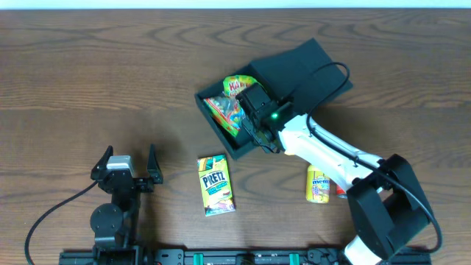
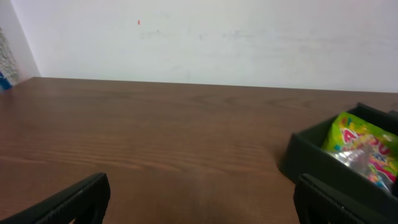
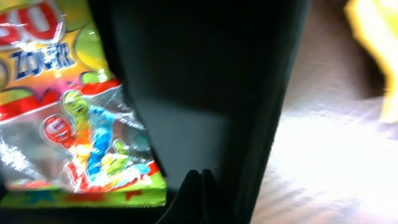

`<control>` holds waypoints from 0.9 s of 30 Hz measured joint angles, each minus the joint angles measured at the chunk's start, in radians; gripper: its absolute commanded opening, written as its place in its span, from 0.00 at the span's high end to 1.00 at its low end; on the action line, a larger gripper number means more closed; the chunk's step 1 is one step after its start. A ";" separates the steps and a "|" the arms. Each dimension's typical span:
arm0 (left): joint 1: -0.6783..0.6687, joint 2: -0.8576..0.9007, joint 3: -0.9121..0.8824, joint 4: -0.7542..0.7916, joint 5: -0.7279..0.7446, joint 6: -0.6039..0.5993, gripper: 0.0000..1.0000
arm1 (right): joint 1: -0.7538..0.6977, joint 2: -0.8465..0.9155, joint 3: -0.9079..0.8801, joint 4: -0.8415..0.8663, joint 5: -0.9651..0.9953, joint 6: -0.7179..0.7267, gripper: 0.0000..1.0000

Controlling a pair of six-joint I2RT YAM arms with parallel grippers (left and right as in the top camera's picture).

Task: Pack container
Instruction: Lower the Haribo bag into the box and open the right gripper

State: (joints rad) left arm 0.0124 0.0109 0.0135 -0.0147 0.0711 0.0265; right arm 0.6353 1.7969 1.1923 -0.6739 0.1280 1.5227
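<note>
On the table, one container (image 1: 313, 70) with one gummy packet (image 1: 229, 110), one Pretz box (image 1: 215, 184); left fingers (image 1: 152, 163) spread, right fingers (image 3: 199, 190) clenched.

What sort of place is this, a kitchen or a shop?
Probably a robotics lab or test bench. A wooden table stands by a plain white wall, a left arm and a right arm are mounted at its edge, and snacks like the Pretz box lie beside a dark container.
</note>
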 measured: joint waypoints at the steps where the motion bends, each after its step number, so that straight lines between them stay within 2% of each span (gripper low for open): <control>1: 0.000 0.000 0.000 0.000 0.000 0.000 0.05 | 0.000 0.000 0.000 -0.026 0.005 -0.008 0.98; 10: 0.000 0.000 0.000 0.000 0.000 0.000 0.05 | -0.003 0.000 0.000 -0.168 0.068 -0.094 0.99; 15: 0.000 0.000 0.000 0.000 0.000 0.000 0.05 | -0.010 -0.001 -0.001 -0.013 0.037 -0.196 0.99; 21: 0.000 0.000 0.000 0.000 0.000 0.000 0.05 | -0.011 -0.013 -0.001 0.170 -0.017 -0.242 0.98; 27: 0.000 0.000 0.000 0.000 0.000 0.000 0.05 | -0.011 -0.013 -0.001 0.223 -0.013 -0.256 0.99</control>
State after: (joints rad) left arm 0.0124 0.0109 0.0135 -0.0147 0.0711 0.0265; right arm 0.6247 1.7844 1.1912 -0.4507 0.1150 1.2667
